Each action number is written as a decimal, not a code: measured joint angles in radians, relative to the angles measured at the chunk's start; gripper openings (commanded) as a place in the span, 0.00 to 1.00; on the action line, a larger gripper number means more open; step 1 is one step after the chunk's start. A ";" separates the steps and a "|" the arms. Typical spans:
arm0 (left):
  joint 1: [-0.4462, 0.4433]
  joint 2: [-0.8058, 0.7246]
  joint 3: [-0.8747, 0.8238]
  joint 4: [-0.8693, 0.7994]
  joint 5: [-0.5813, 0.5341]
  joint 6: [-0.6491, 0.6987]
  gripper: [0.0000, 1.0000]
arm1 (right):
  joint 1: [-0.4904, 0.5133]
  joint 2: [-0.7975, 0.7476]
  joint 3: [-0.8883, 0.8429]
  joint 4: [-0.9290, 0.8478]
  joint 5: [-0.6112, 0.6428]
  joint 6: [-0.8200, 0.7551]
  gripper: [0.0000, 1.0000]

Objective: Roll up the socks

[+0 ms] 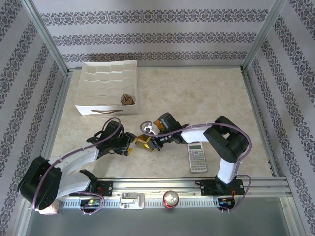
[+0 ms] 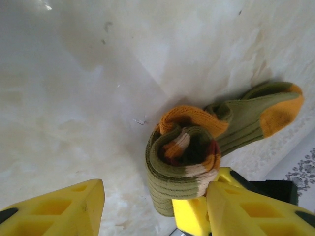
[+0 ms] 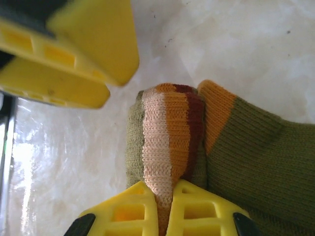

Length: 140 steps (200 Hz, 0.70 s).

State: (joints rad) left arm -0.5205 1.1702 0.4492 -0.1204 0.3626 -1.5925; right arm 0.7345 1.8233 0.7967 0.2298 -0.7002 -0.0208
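Top external view: two socks are present. The olive sock lies on the worktop at 6 o'clock from its centre, between the left jaws at its 9 o'clock and the right jaws at its 3 o'clock. One brown argyle sock sits bundled in the near right compartment of one white divided box, which stands at 10 o'clock on the worktop. One calculator lies at 4 o'clock from the olive sock, and one drink can stands at 6 o'clock on the front rail. Left wrist view: the left jaws stand wide apart and grip nothing. The rolled end of the olive sock sits just inside the right-hand finger, and its orange-tipped end extends toward 2 o'clock. Right wrist view: the right jaws are closed on the striped cuff of the olive sock at 6 o'clock. The sock's olive body runs toward 4 o'clock, and the left jaws' yellow fingers sit near it at 10 o'clock.
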 measured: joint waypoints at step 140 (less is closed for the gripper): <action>-0.069 0.140 0.040 0.175 -0.023 -0.009 0.59 | -0.111 0.083 0.035 -0.013 -0.208 0.180 0.00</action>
State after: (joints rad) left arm -0.5900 1.3102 0.4892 0.0547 0.3401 -1.6012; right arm 0.6239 1.9060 0.8314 0.2173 -0.9085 0.1589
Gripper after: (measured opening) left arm 0.592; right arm 0.044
